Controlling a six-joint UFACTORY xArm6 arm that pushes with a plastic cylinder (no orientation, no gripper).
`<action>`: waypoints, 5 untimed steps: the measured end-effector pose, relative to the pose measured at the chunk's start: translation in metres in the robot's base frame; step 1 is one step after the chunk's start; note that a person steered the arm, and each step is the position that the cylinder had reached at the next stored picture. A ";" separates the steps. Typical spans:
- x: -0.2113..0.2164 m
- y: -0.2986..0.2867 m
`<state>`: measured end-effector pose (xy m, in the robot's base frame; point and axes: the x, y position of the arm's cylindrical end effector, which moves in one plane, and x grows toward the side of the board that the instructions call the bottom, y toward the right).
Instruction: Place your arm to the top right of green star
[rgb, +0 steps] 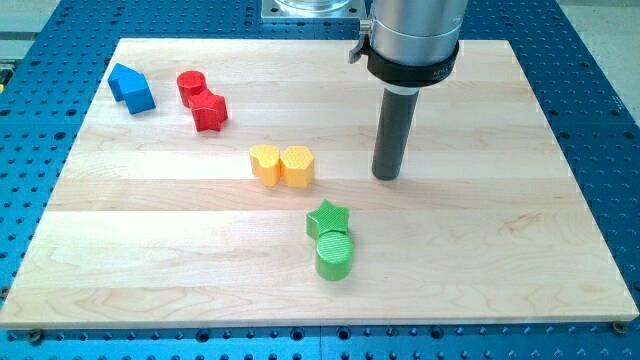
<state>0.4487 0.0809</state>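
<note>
Our tip (387, 176) carries no jaws; the green star (327, 217) lies just down-left of it, apart.

This looks like a robotics lab bench rather than any home or shop; a pale wooden board (480, 250) lies on a blue metal table (600, 90) drilled with a regular grid of mounting holes, the sort used to bolt down test rigs; a grey machined arm housing (412, 35) with a black collar hangs over the board; small moulded blocks in plain red, blue, yellow and green sit on the wood like test pieces
</note>
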 end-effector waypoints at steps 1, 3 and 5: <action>0.001 0.000; 0.007 0.000; 0.008 0.000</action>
<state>0.4571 0.0812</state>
